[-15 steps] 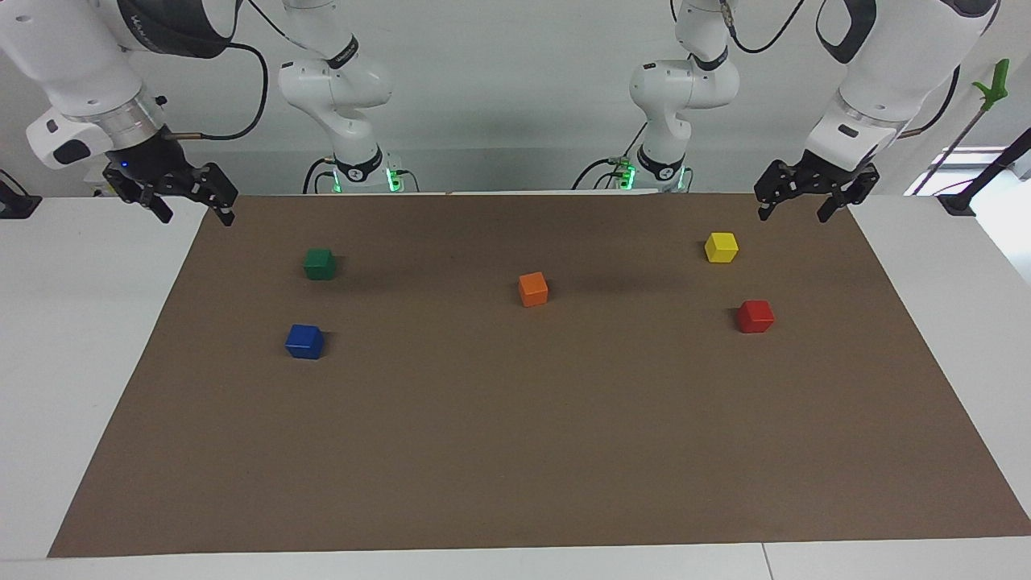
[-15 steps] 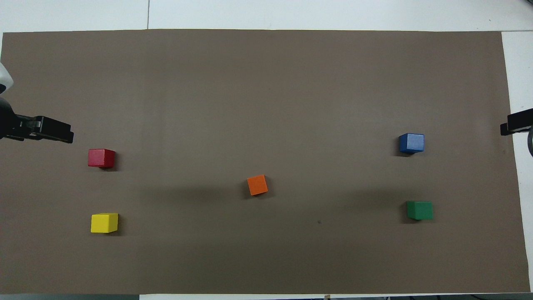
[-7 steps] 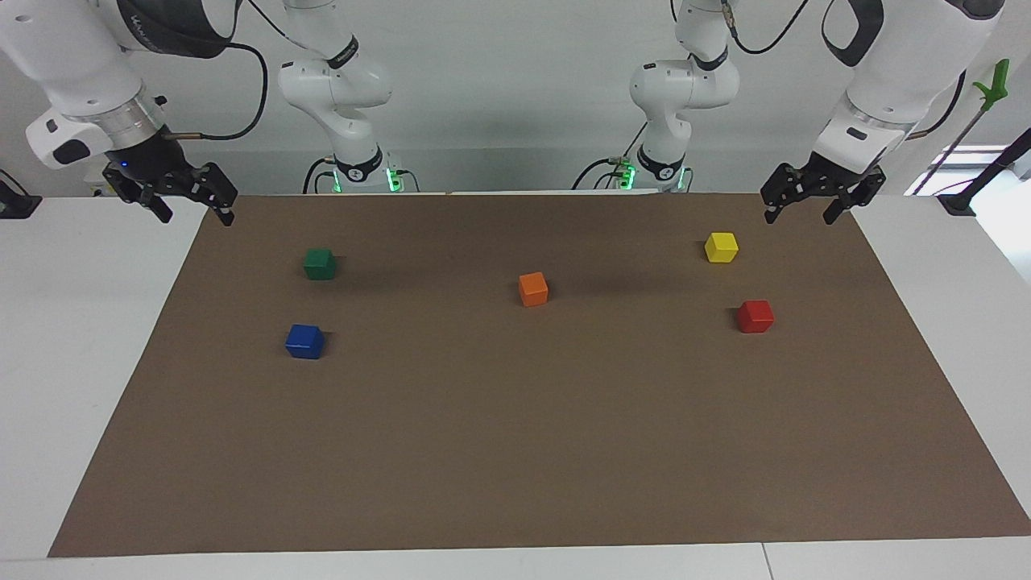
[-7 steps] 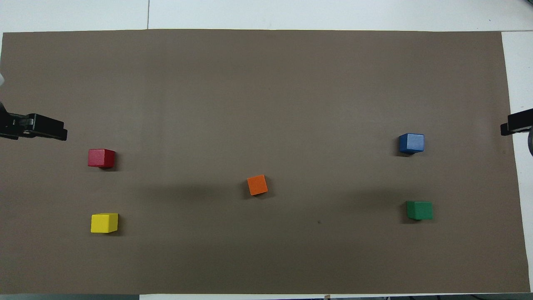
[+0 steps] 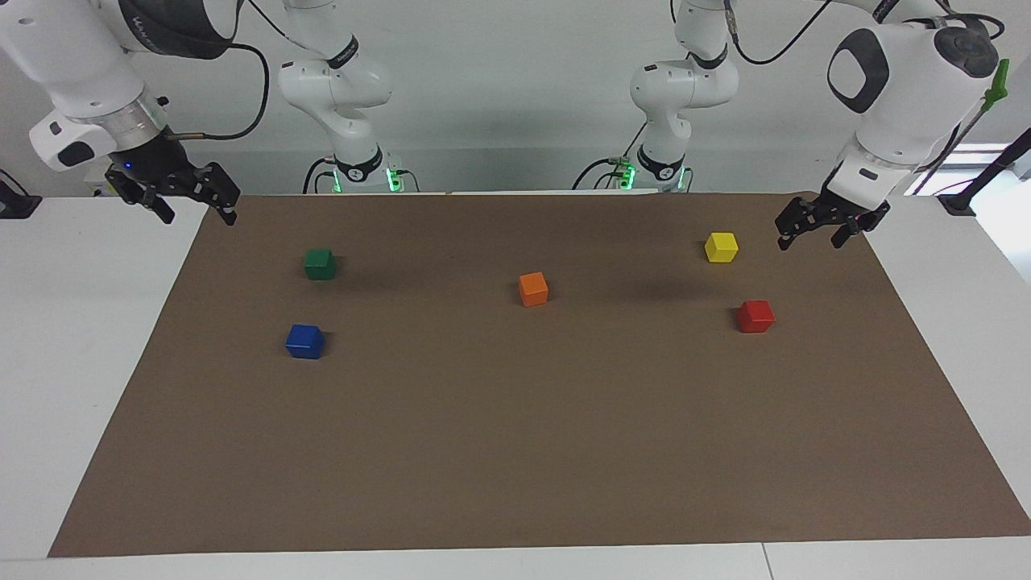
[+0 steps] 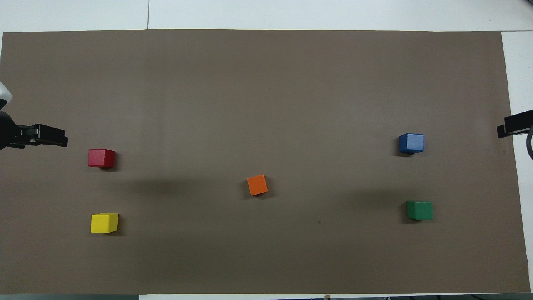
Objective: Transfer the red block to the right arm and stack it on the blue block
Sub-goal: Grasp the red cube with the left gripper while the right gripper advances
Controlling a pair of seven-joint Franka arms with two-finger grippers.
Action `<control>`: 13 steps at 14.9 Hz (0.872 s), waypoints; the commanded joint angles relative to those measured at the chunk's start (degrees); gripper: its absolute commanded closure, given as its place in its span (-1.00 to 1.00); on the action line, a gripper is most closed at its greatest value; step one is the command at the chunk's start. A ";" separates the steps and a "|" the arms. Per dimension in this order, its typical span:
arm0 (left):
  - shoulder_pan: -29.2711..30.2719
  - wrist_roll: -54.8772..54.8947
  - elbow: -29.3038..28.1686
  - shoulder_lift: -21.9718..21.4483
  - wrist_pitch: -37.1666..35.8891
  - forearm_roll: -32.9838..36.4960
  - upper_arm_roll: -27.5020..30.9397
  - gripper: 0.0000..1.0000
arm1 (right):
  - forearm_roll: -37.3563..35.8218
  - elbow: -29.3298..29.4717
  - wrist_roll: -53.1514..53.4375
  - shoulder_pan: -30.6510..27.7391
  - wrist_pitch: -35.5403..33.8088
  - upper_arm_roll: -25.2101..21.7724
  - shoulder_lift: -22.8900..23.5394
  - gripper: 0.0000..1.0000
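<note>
— Where is the red block (image 5: 755,316) sitting?
— On the brown mat (image 5: 515,451), farther from the robots than the yellow block (image 5: 721,246), well apart from the blue block (image 5: 304,341).
— And the grippers?
— The left gripper (image 5: 830,228) is hanging spread and empty over the mat's edge near the red block. The right gripper (image 5: 189,201) is waiting, spread and empty, by the middle of the mat's edge at its own end.

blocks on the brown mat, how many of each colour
red block: 1
blue block: 1
orange block: 1
yellow block: 1
green block: 1
Total: 5 blocks, each lying apart on the mat.
</note>
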 commanded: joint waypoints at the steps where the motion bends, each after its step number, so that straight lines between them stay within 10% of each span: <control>1: 1.27 0.46 -7.94 -2.45 6.22 -0.69 -0.27 -1.00 | 5.78 -3.76 -3.24 -1.52 0.07 -0.14 -2.34 -1.00; 13: 1.27 1.95 -20.43 0.28 22.31 -0.60 -0.19 -1.00 | 34.61 -24.23 -14.65 -5.03 5.35 -0.32 -11.82 -1.00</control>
